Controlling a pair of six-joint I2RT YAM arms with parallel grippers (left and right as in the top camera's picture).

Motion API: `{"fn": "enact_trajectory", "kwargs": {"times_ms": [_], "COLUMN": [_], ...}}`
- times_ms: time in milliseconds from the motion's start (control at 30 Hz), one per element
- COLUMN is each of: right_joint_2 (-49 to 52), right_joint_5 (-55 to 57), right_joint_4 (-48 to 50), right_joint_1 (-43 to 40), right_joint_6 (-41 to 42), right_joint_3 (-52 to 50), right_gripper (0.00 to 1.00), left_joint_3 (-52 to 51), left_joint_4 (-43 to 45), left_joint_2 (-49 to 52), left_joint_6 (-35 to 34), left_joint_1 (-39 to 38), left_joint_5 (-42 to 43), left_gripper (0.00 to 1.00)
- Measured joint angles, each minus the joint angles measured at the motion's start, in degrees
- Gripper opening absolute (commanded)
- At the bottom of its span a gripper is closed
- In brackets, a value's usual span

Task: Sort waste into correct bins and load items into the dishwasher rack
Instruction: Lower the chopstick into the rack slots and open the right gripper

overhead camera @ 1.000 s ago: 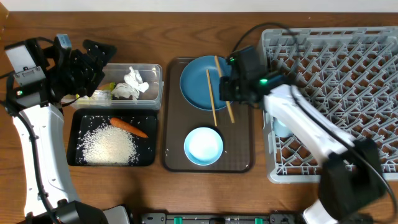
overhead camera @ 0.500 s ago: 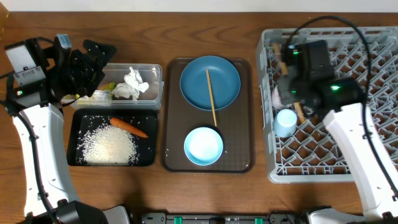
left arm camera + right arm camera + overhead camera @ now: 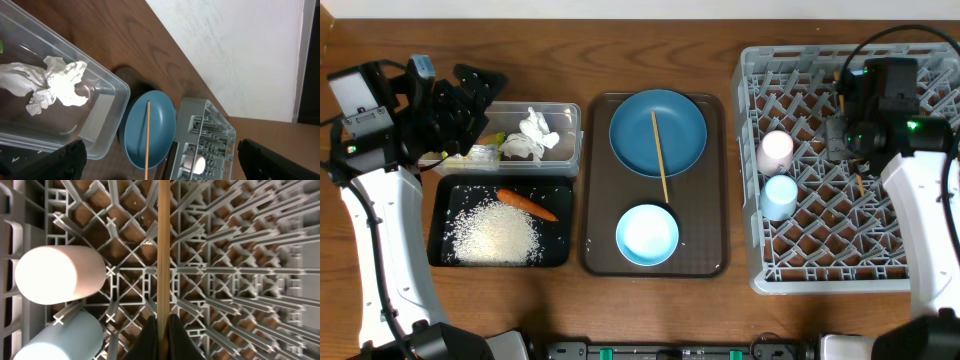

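Up in the clear container [image 3: 572,110]: crumpled white tissue [image 3: 533,133], with the crinkled yellow-green wrapper [image 3: 485,153] tucked at its left end. Just below, in the black tray [image 3: 435,215]: a loose heap of white rice [image 3: 498,233], and the orange carrot [image 3: 527,205] lying slantwise at its top edge. Left of the rack [image 3: 820,265]: dark blue plate [image 3: 680,125], one chopstick [image 3: 659,157] straight across it, and the light blue bowl [image 3: 647,235] upright just below, white inside showing. In the rack's left part: pink cup [image 3: 775,152] and light blue cup [image 3: 780,195] upside down, just beside each other. Over the grid: second chopstick [image 3: 163,255], pinched in the right gripper [image 3: 162,330].
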Motion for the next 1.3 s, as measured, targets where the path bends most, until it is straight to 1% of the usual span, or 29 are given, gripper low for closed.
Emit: {"fn": "enact_trajectory", "kwargs": {"times_ms": [233, 533, 567, 633, 867, 933, 1133, 1233, 1300], "right_joint_2": [3.9, 7.9, 8.2, 8.7, 9.0, 9.0, 9.0, 9.0, 9.0], "right_joint_5": [-3.7, -4.9, -4.9, -5.0, -5.2, -5.3, -6.5, -8.9, -11.8], "right_joint_4": [1.1, 1.5, 1.5, 1.6, 1.7, 1.7, 1.9, 2.3, 2.3], "right_joint_1": [-0.7, -0.7, -0.7, -0.7, -0.7, -0.7, -0.7, -0.7, -0.7], "right_joint_6": [-0.5, -0.6, -0.6, -0.5, -0.8, -0.8, -0.7, 0.2, 1.3], "right_joint_3": [0.0, 0.0, 0.0, 0.0, -0.1, -0.1, -0.1, -0.1, -0.1], "right_gripper": [0.01, 0.01, 0.02, 0.20, 0.41, 0.43, 0.38, 0.38, 0.39], "left_joint_3": [0.0, 0.0, 0.0, 0.0, 0.0, 0.0, 0.0, 0.0, 0.0], "left_joint_4": [0.0, 0.0, 0.0, 0.0, 0.0, 0.0, 0.0, 0.0, 0.0], "left_joint_2": [0.0, 0.0, 0.0, 0.0, 0.0, 0.0, 0.0, 0.0, 0.0], "left_joint_6": [0.0, 0.0, 0.0, 0.0, 0.0, 0.0, 0.0, 0.0, 0.0], "left_joint_1": [0.0, 0.0, 0.0, 0.0, 0.0, 0.0, 0.0, 0.0, 0.0], "left_joint_5": [0.0, 0.0, 0.0, 0.0, 0.0, 0.0, 0.0, 0.0, 0.0], "left_gripper": [0.98, 0.98, 0.98, 0.98, 0.98, 0.98, 0.98, 0.98, 0.98]}}
